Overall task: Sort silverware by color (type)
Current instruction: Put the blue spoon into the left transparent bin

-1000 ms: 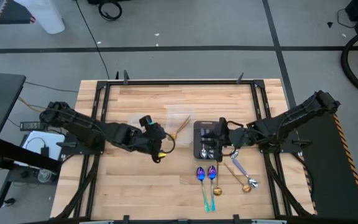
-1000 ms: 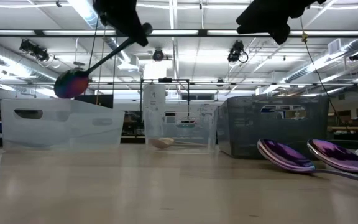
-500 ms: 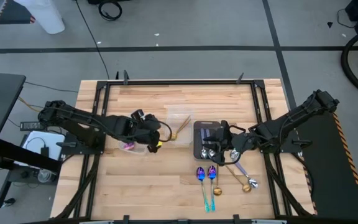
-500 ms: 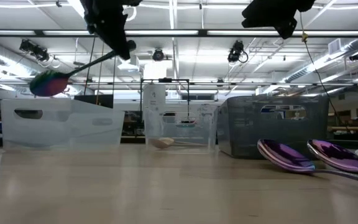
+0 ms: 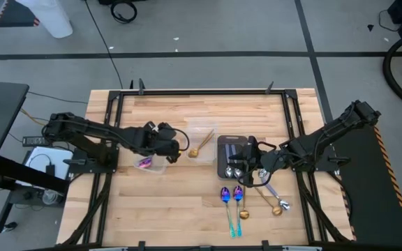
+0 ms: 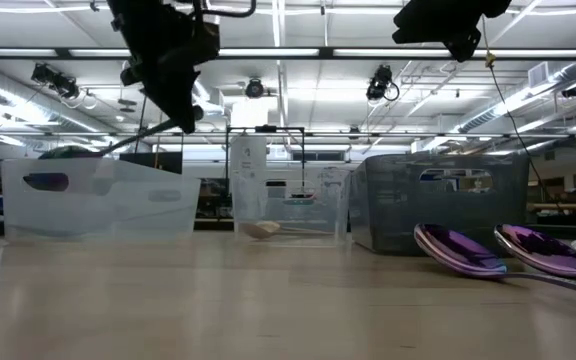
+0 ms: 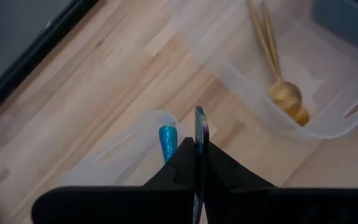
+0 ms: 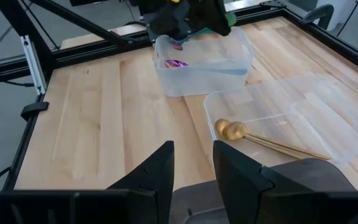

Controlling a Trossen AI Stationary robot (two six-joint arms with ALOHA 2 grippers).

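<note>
- Clear plastic forms the small tub (image 5: 150, 162) left of centre in the high view; a purple-bowled spoon (image 5: 144, 163) hangs into it, its teal handle pinched edge-on in the left claw (image 5: 174, 144), whose fingers are closed on it.
- Beside it, a second clear tub (image 5: 202, 141) holds gold spoons (image 5: 199, 147) with smooth oval bowls and slim handles.
- Right of that, the dark grey tray (image 5: 223, 143) with smooth walls holds shiny silver spoons (image 5: 233, 168); the right claw (image 5: 250, 162) hangs over it, part open, gripping nothing that I can see.
- On the pale wooden table (image 5: 187, 209), in the lower centre of the high view, two iridescent purple spoons (image 5: 230, 196) lie side by side, with a silver spoon (image 5: 273, 194) and a gold spoon (image 5: 268, 201) just to their right.
- Compared with a second ago, the left claw has swung left and lowered the spoon bowl from above the tub rim into the small tub; the right claw sits about as high as before over the tray.
</note>
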